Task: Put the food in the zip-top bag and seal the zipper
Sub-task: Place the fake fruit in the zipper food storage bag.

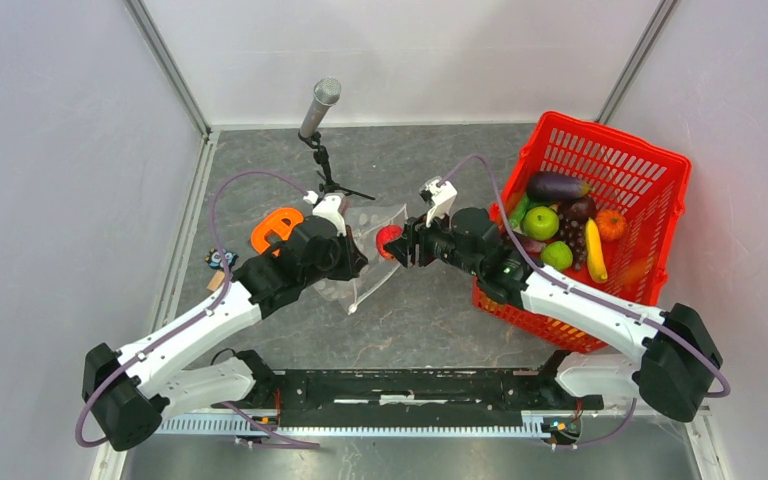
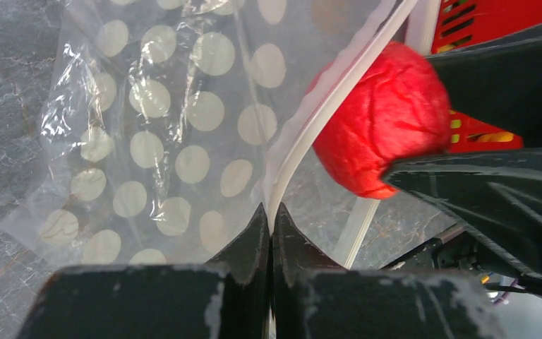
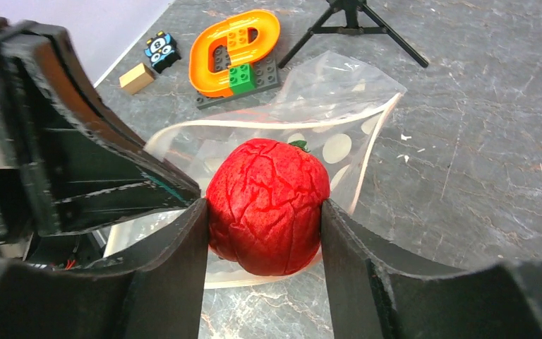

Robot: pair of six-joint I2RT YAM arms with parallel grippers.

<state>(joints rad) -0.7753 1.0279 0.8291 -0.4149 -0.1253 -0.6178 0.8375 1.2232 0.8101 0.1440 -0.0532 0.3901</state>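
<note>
Arms converge: left claw (image 2: 272, 217) pinches zip-top bag (image 2: 155, 127) rim; right claw (image 3: 265, 212) grips wrinkled red fruit (image 3: 268, 191) at bag mouth.

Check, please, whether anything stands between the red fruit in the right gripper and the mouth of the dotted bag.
Nothing visible does. The red fruit, clamped in the right gripper, sits at the open mouth of the zip-top bag, which the left gripper holds up by pinching the zipper.

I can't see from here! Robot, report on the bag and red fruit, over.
Left gripper shut on zipper, zip-top bag mouth open. Right gripper holding red fruit at the mouth. Nothing seen blocking.
</note>
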